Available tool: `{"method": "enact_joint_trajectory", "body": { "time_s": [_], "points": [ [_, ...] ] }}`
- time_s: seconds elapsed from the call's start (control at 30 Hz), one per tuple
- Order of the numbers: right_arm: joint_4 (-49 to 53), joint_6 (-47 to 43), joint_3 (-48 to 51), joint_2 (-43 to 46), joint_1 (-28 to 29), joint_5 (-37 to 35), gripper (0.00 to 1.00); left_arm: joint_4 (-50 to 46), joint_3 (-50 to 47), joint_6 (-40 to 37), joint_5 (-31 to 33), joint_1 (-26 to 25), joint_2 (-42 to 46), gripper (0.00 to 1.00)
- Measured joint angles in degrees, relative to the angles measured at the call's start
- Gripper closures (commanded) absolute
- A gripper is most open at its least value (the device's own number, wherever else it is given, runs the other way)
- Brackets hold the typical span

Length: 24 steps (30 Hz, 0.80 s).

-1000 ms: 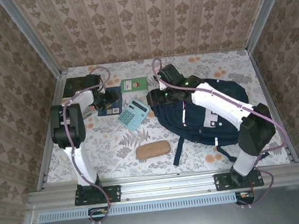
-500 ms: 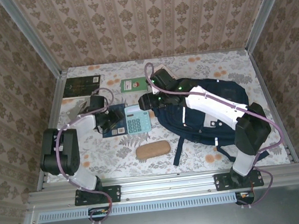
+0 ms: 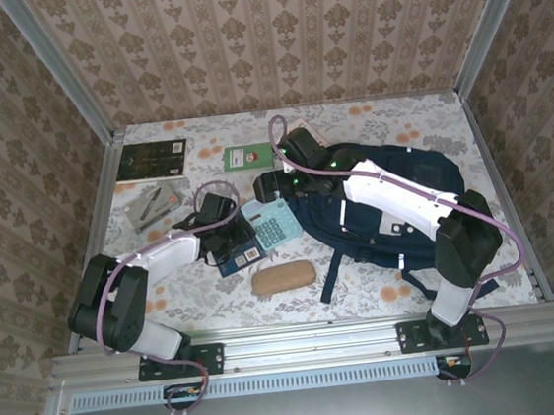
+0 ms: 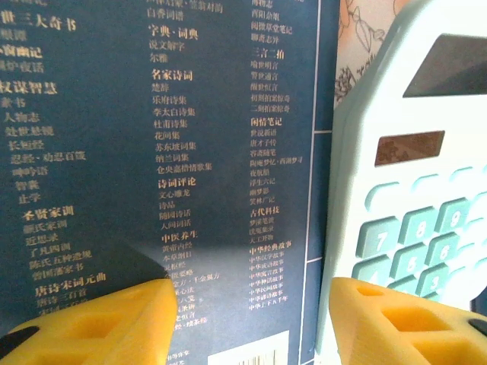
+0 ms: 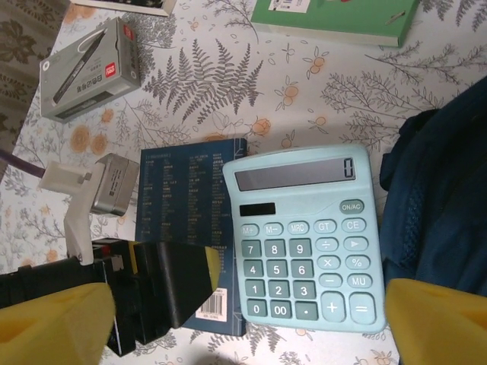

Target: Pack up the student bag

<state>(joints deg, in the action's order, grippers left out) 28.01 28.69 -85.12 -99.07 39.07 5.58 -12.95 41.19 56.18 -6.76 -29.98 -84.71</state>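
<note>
Loading looks to be at the gathering stage: nothing can be seen going into the student bag [image 3: 357, 231], which lies flat on the right half of the bench [image 3: 198, 300], its top turned toward the middle. Whether its mouth is unzipped I cannot tell.

At the bench's middle, just beside the bag, a pale blue calculator [image 5: 304, 236] rests partly on a dark blue book [image 5: 179, 190]. The left pincer [image 4: 251, 323] is about half open, its yellow tips set over the book's near end and the calculator's edge, clasping nothing that I can make out. The right pincer [image 5: 247, 327] hangs above the calculator, spread wide and empty.

The next move probably calls for the right pincer to drop and close across the calculator, then carry it to the bag's opening.

A green booklet [image 3: 249, 156] and a dark book [image 3: 153, 159] lie by the far edge. A grey pen box [image 5: 87, 68] sits toward the left edge and a brown case [image 3: 283, 277] near the front. A floral cloth covers the bench; patterned wallpaper and a metal frame enclose it.
</note>
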Motion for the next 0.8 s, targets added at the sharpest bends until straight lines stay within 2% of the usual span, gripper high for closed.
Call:
{"method": "enact_joint_trajectory", "body": {
  "time_s": [0.27,0.53,0.67,0.8],
  "points": [
    [-1.2,0.31,0.02,-0.39,1.16,0.02,0.01,-7.56,-2.51,-0.28,1.01,3.93,8.94,0.33],
    [-2.67,1.53,0.11,-3.43,6.14,0.46,0.28,-10.88,-2.45,-5.44,-0.37,12.81,15.39,0.29],
    [-2.84,1.97,0.13,-6.4,8.22,0.42,0.31,-10.82,-2.78,-7.69,-1.68,15.91,17.11,0.28],
    [-2.75,2.43,0.13,-8.24,9.94,-0.13,0.33,-10.25,-3.69,-9.77,-2.27,17.07,19.17,0.2]
  ]
}}
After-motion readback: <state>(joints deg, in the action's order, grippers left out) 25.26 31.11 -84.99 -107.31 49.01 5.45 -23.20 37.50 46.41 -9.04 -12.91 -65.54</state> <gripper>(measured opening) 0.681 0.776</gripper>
